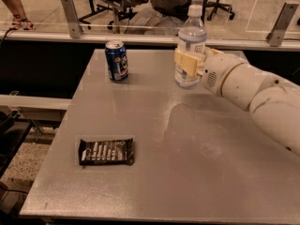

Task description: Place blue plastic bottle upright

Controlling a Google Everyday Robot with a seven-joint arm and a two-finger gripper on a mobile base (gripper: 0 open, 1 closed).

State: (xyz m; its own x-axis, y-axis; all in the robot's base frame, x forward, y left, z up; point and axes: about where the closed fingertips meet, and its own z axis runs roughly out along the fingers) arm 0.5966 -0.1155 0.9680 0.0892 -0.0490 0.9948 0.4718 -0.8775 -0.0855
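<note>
bottle upright, clamped by the gripper

the blue plastic bottle [191,36] is upright, white cap on top, near the far edge of the grey table [187,163]. its base is above the tabletop. the gripper [190,63] is at the bottle's middle, coming from the bottle's right, with pale fingers [183,62] closed around the body below the label. the white arm [248,88] stretches away right of the bottle. a dark blue soda can [116,61] stands left of the bottle, well apart. a dark candy bar wrapper [106,151] lies flat nearer the camera, left of the bottle.
</note>
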